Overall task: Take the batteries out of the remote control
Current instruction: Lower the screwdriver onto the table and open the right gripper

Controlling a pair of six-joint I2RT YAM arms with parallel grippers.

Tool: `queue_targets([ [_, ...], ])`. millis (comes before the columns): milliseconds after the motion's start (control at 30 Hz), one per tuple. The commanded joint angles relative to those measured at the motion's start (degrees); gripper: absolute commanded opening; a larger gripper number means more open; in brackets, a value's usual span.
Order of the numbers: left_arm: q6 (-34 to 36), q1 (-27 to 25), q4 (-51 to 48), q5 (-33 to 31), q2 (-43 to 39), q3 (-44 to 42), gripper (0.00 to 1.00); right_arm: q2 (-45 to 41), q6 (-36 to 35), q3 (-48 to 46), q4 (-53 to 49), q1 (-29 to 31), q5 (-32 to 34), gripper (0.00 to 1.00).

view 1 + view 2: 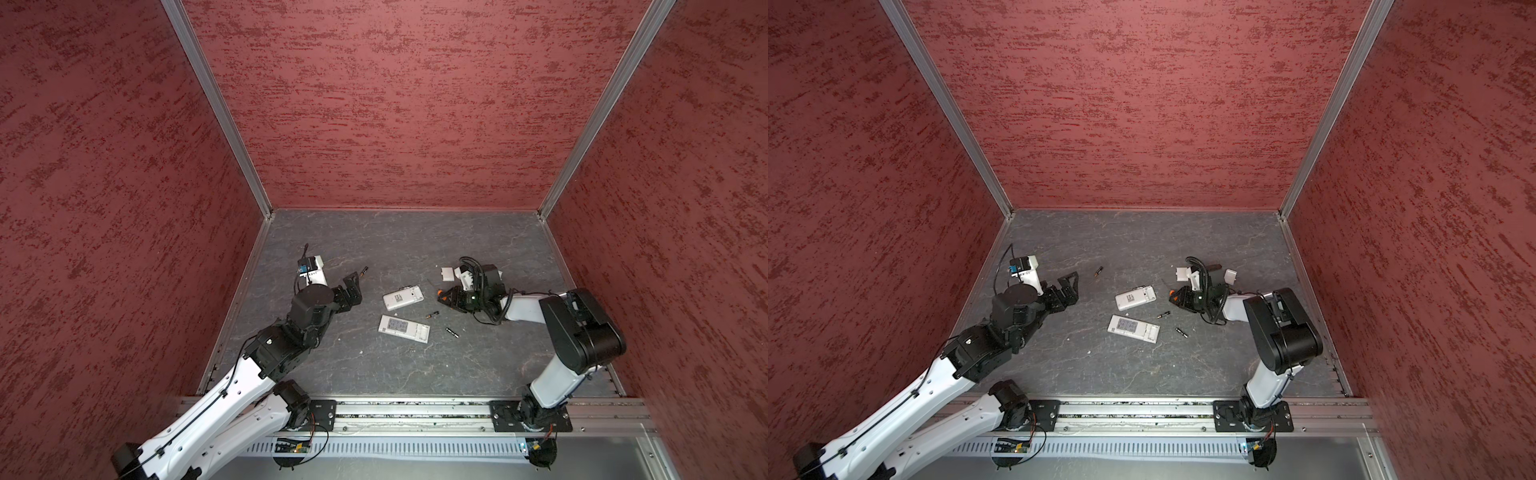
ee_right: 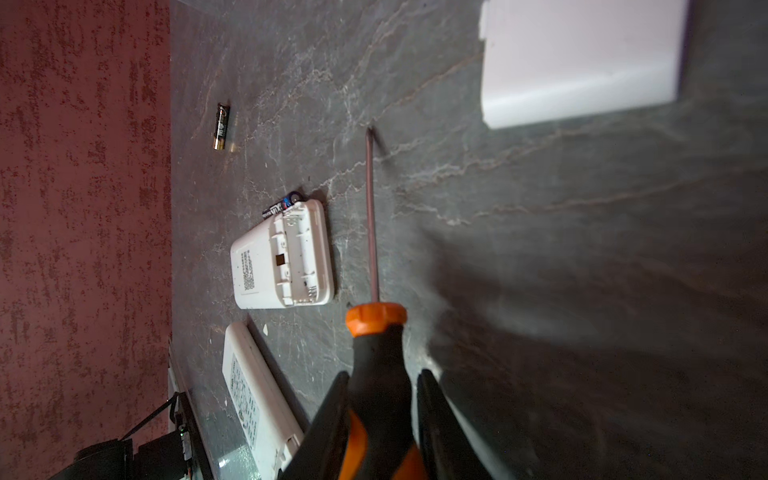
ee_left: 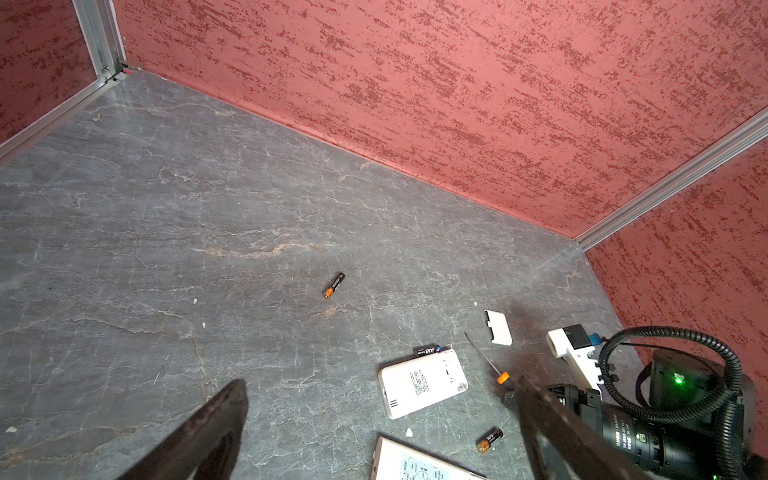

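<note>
Batteries (image 1: 432, 314) lie loose mid-frame around two remotes (image 1: 403, 300); our left gripper (image 1: 355, 289) gapes wide, while our right gripper (image 2: 384, 374) straddles the screwdriver (image 2: 376, 318) handle, and we cannot tell whether it pinches.

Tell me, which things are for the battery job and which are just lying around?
For the job: batteries, two remotes, screwdriver at the right pincer.
Just lying about: white covers.
</note>
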Motion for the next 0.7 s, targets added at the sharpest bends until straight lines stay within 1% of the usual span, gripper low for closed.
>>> queue_targets([
  [0,-0.36,0.29,-0.22,-0.67,-0.68,-0.38,0.99,0.46,-0.77,-0.14,0.51,-0.48,0.22,0.31],
  [300,-0.56,0.33,-0.67,-0.62,-1.29,-0.53,1.0,1.16,-2.12,0.12,-0.83,-0.43,0.24,0.34],
  [667,-0.06,0.31,-1.59,-1.85,-2.26,-0.02,1.0,1.48,-4.24,1.54,-3.79,-0.43,0.5,0.36],
])
